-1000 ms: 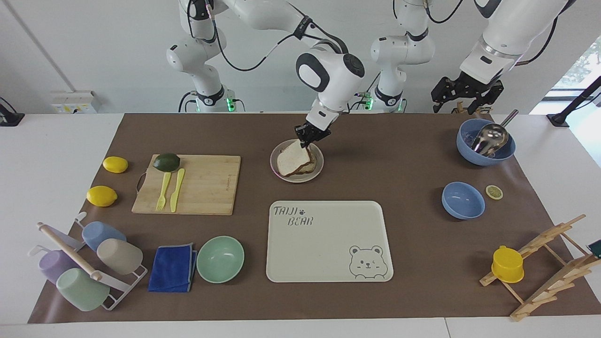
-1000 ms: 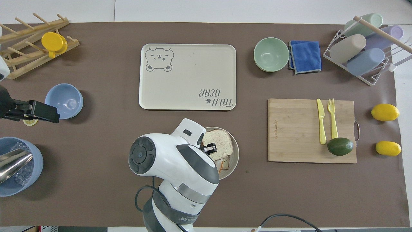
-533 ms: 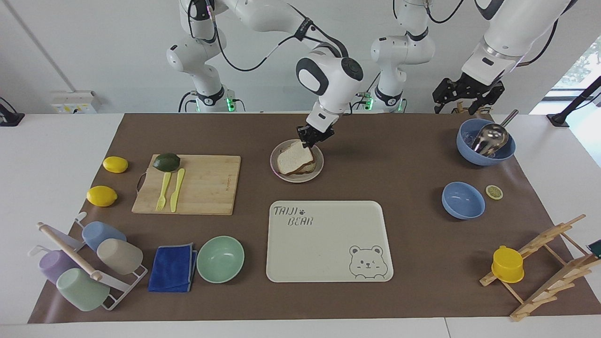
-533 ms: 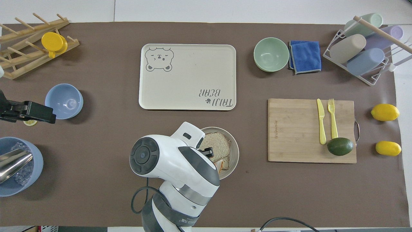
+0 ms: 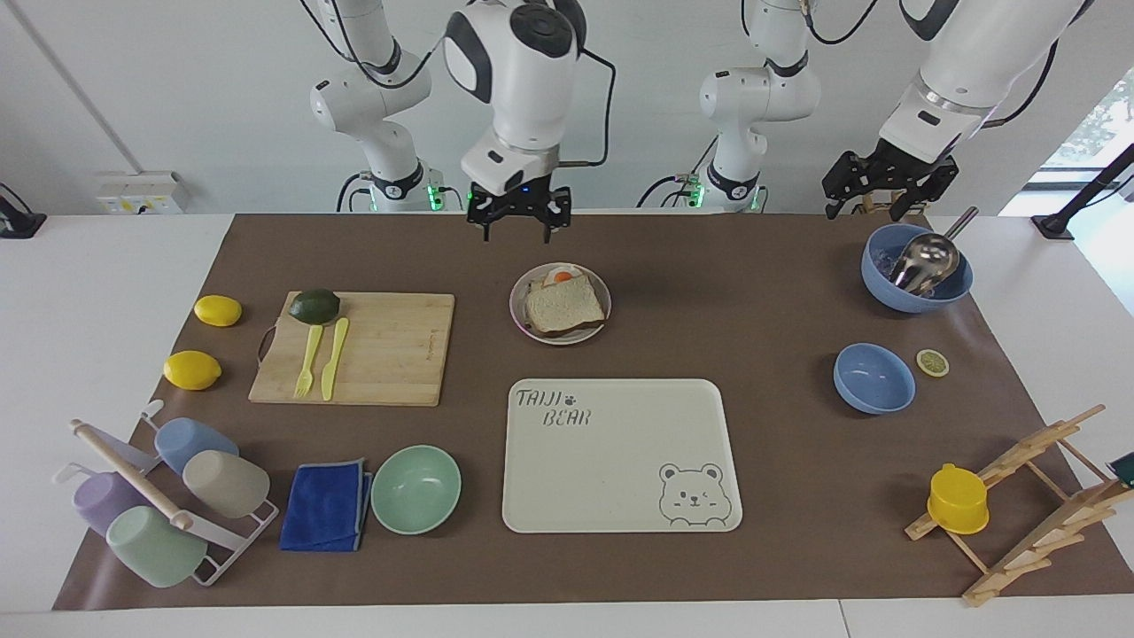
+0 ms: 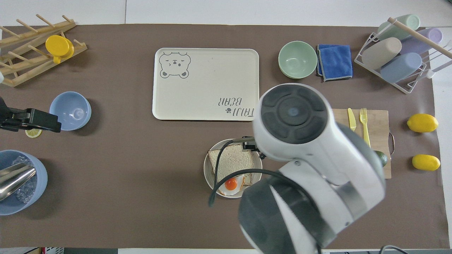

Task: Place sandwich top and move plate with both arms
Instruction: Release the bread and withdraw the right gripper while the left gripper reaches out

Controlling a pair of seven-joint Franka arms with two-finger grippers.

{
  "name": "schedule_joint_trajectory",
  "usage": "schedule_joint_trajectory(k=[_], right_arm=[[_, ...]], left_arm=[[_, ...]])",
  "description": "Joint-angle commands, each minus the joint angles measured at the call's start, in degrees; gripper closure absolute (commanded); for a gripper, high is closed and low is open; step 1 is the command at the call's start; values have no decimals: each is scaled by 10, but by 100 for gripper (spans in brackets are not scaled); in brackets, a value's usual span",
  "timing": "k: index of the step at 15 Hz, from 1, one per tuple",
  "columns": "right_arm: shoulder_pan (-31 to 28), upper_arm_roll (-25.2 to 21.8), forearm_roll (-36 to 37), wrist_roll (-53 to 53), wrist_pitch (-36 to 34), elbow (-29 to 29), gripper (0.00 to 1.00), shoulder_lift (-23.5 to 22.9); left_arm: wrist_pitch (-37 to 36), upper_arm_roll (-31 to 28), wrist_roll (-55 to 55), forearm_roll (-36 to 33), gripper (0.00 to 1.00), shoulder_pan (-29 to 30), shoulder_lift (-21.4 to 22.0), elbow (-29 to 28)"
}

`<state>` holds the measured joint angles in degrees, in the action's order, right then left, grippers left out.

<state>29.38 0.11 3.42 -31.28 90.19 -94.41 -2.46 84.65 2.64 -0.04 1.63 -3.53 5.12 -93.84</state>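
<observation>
The sandwich top (image 5: pixel 564 304) lies flat on the plate (image 5: pixel 516 312), over a paler slice whose fried egg (image 5: pixel 561 276) shows at the edge nearer to the robots. In the overhead view the sandwich top (image 6: pixel 232 162) sits on the plate (image 6: pixel 210 179) with the egg (image 6: pixel 231 184) uncovered. My right gripper (image 5: pixel 517 227) is open and empty, raised over the mat beside the plate; in the overhead view the right gripper (image 6: pixel 250 143) shows under the arm. My left gripper (image 5: pixel 873 206) waits open near the small blue bowl.
A cream bear tray (image 5: pixel 620 461) lies farther from the robots than the plate. A cutting board (image 5: pixel 390 354) with avocado, knife and fork lies toward the right arm's end. A mint bowl (image 5: pixel 415 488), a small blue bowl (image 5: pixel 873 378) and racks stand along the mat.
My right gripper has let go of the sandwich top, which now lies flat on the plate. It has risen and swung away toward the right arm's end. The left arm has hardly moved.
</observation>
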Motion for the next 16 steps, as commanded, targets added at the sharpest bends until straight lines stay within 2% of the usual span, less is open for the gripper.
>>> schedule_joint_trajectory(k=[1, 5, 8, 10, 14, 16], right_arm=[[-86, 6, -29, 52, -26, -14, 0, 43], [-152, -3, -23, 132, -99, 32, 0, 53], [-201, -7, -8, 172, -90, 36, 0, 47], [-256, -9, -5, 280, -73, 28, 0, 41], [-251, -9, 4, 294, -66, 37, 0, 29], [-268, -2, 0, 294, -68, 39, 0, 17]], left_arm=[[38, 3, -10, 2, 0, 1, 41, -67], [73, 6, -27, 5, 0, -19, 42, -114], [124, 7, -61, 6, 0, -56, 52, -178], [177, 7, -115, 11, 0, -95, 52, -226], [289, 7, -189, 39, 0, -177, 43, -311], [355, 7, -231, 43, 0, -225, 23, -349]])
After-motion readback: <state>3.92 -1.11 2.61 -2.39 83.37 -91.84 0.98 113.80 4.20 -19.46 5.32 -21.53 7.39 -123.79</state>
